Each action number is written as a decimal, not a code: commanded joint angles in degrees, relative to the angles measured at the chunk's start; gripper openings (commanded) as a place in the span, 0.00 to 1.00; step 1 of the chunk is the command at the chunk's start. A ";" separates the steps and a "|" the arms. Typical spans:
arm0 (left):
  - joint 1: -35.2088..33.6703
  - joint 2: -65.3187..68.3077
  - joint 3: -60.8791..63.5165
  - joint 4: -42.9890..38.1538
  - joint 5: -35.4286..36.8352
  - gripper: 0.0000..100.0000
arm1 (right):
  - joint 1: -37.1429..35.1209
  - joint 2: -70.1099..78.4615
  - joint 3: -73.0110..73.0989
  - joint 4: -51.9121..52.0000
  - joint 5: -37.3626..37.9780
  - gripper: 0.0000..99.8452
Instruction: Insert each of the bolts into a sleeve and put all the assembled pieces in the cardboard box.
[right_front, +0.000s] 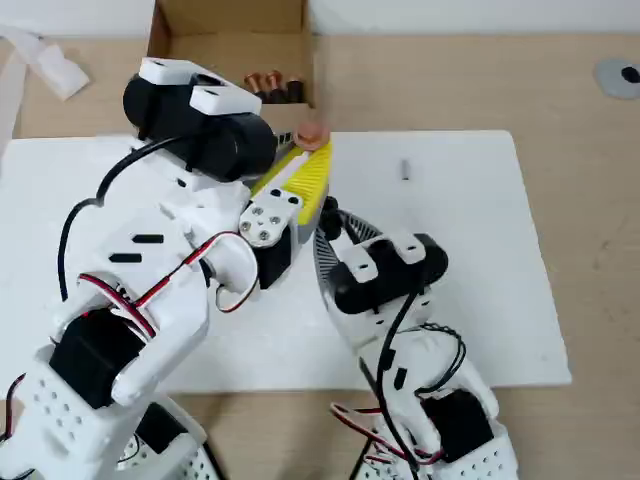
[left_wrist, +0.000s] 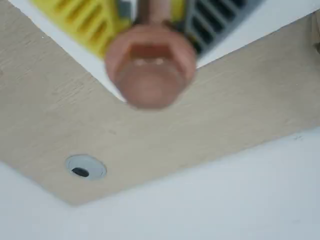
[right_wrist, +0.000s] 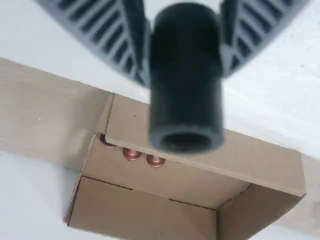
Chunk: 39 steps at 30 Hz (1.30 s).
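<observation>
My left gripper (right_front: 308, 152), one finger yellow and one grey, is shut on a copper bolt (right_front: 312, 135) by the near right corner of the cardboard box (right_front: 235, 48). The left wrist view has the bolt's round head (left_wrist: 150, 67) pointing outward from the left gripper (left_wrist: 152, 15). My right gripper (right_front: 328, 225) sits just in front of and below it, shut on a black sleeve (right_wrist: 186, 85) whose open bore faces the box (right_wrist: 165, 200). Assembled pieces with copper heads (right_wrist: 132, 154) lie inside the box (right_front: 272, 85) along its near wall.
A white mat (right_front: 480, 250) covers the wooden table. A small grey pin (right_front: 405, 168) lies on it to the right of the grippers. A round grommet (right_front: 620, 75) is at the far right and white paper scraps (right_front: 50, 65) at the far left.
</observation>
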 joint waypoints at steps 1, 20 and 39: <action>0.35 -0.31 -0.09 -1.49 0.18 0.01 | 0.66 -6.64 -3.30 -1.58 -0.53 0.01; 0.09 -0.31 7.47 -6.77 1.49 0.01 | 0.66 -6.64 -5.14 -1.23 -0.53 0.01; 0.09 -0.40 10.90 -6.77 1.49 0.01 | 0.66 -6.64 -5.32 -1.23 -0.62 0.01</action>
